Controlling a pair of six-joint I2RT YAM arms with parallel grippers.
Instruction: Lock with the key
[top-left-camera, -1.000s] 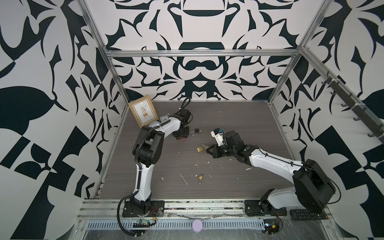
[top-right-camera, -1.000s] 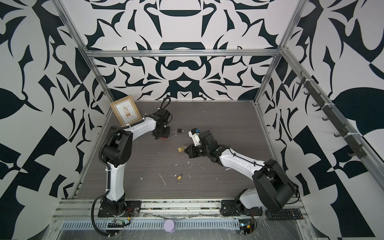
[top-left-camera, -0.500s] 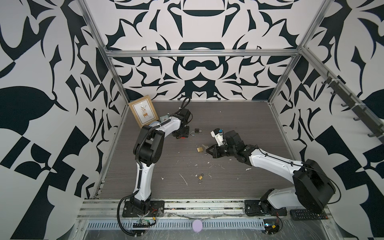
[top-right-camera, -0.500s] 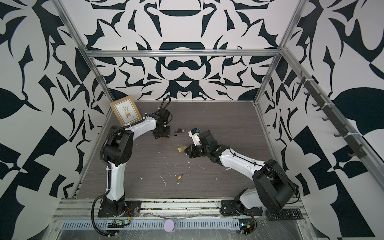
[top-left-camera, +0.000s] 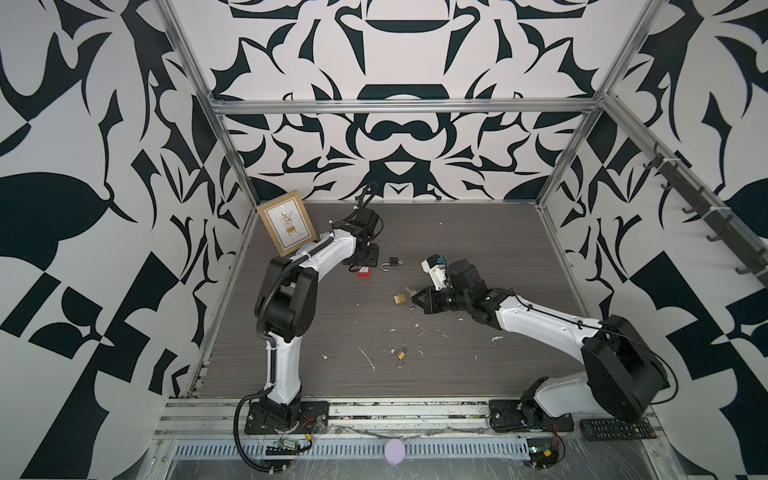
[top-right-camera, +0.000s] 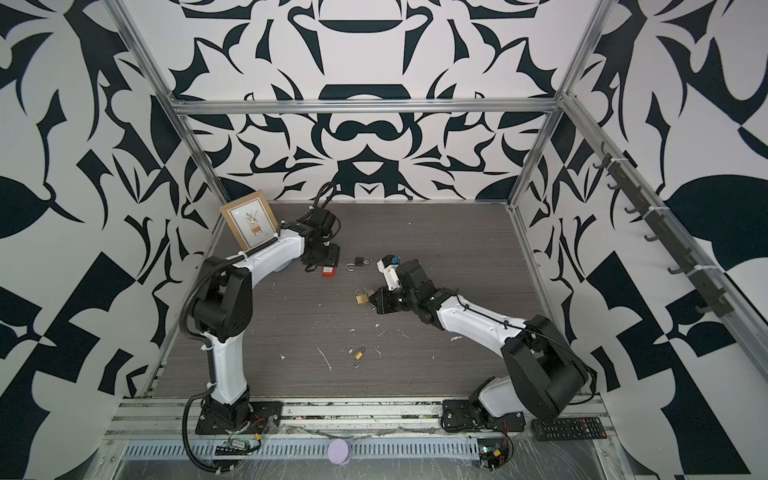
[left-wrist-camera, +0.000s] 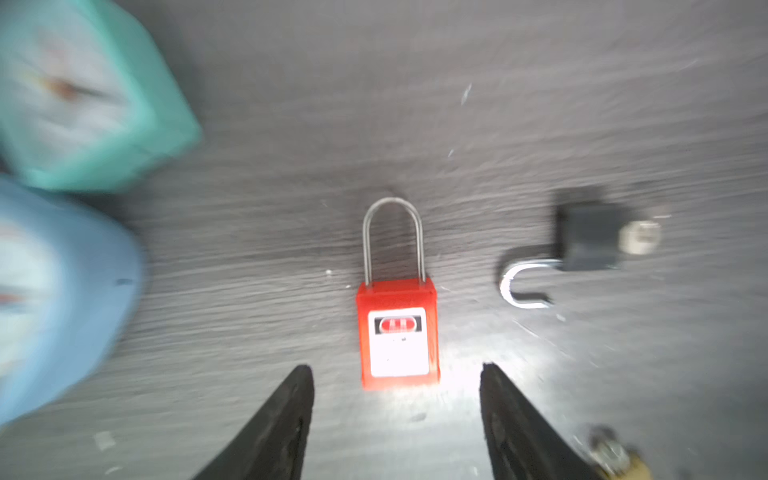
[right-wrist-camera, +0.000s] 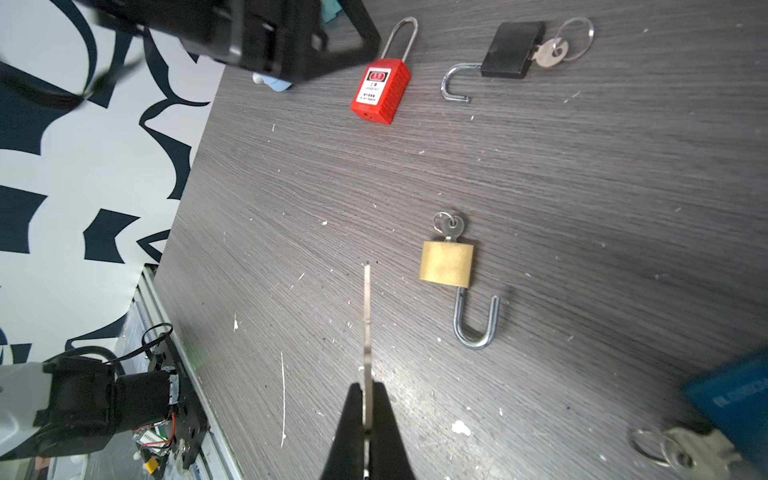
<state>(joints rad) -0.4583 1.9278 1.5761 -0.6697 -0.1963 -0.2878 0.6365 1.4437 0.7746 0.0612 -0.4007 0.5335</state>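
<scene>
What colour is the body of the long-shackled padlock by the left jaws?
Red: the red plastic padlock carries a white label; clearest in the right wrist view.

White walls (top-left-camera: 395, 137) with a bold black leaf-like pattern are closing in the space on three sides, and silver metal bars (top-left-camera: 399, 107) are running along their corners and across the back. A dark grey wood-grain tabletop (top-left-camera: 478, 232) is serving as the floor, with white flecks (top-left-camera: 368, 358) showing across its middle. A small framed picture (top-left-camera: 286, 227) is leaning in the back left corner. A dark rack of hooks (top-left-camera: 702, 212) is running along the right wall. A metal rail (top-left-camera: 374, 409) is lying across the front, a black remote control (top-left-camera: 615, 429) resting at its right end. Even light is falling throughout.
</scene>
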